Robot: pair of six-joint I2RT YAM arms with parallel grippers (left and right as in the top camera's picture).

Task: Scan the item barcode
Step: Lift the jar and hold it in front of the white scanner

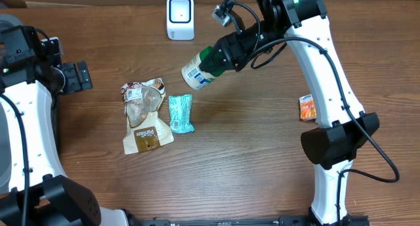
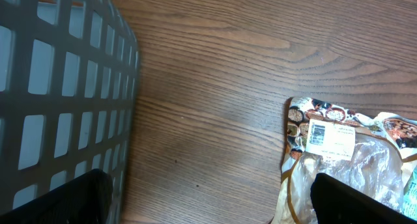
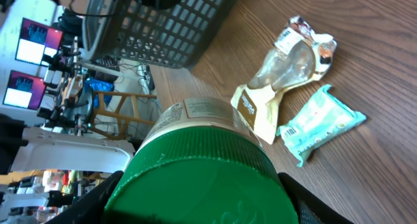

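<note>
Well left of the scanner (image 1: 180, 17), the left hand (image 1: 80, 77) is held fully open, with nothing gripped. Below the scanner, 2 packets are laid on the tabletop (image 1: 249, 154): a tan bag (image 1: 143, 117) and a teal pouch (image 1: 180, 113). Just right of the scanner and lower, the green-lidded jar (image 1: 200, 69) is clamped, tilted, at its lid end by the right hand (image 1: 226, 55).

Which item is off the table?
The green-lidded jar, gripped by the right gripper; brown bag, teal packet and orange packet all lie on the table.
</note>
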